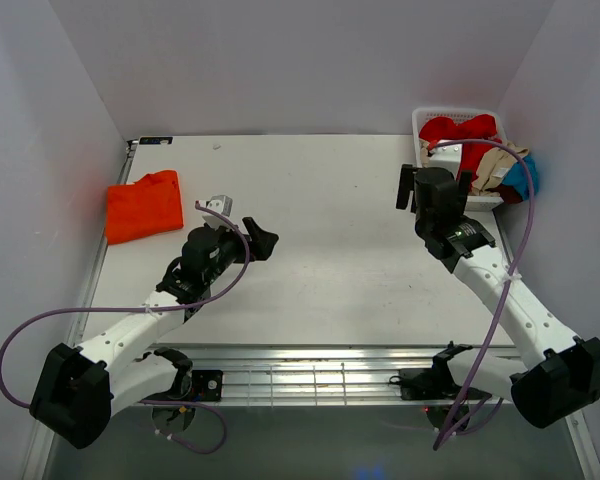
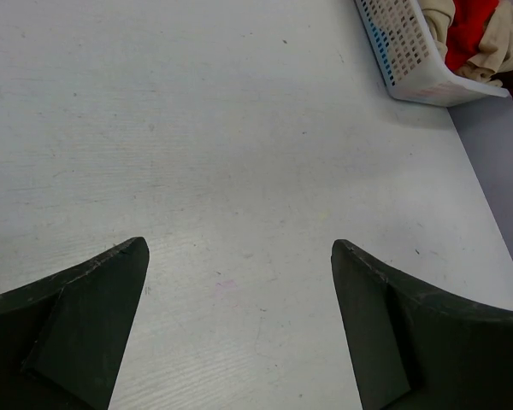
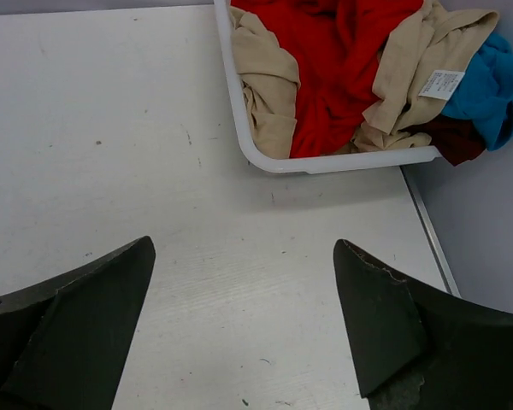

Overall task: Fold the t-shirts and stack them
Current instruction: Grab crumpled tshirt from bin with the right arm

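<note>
Basket (image 3: 342, 162) holds red t-shirt (image 3: 325, 60) at right wrist; orange t-shirt (image 1: 143, 206) only overhead.

Ahead of the right hand (image 3: 242, 246), the white basket (image 3: 342, 162) and the red t-shirt (image 3: 342, 60) in it run off the top edge. A maroon cloth (image 3: 457, 141) lies mostly buried under a beige garment (image 3: 402, 77), whose label (image 3: 442, 84) is too small to read. The hand's fingers (image 3: 68, 325) are cut off at the bottom edge.

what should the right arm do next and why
Probably ease the right gripper forward over the basket rim and down onto the red t-shirt. Its jaws stand open and empty, aimed at the basket, where the red t-shirt lies crumpled among other cloths. The orange t-shirt already lies folded at the left of the table.
</note>
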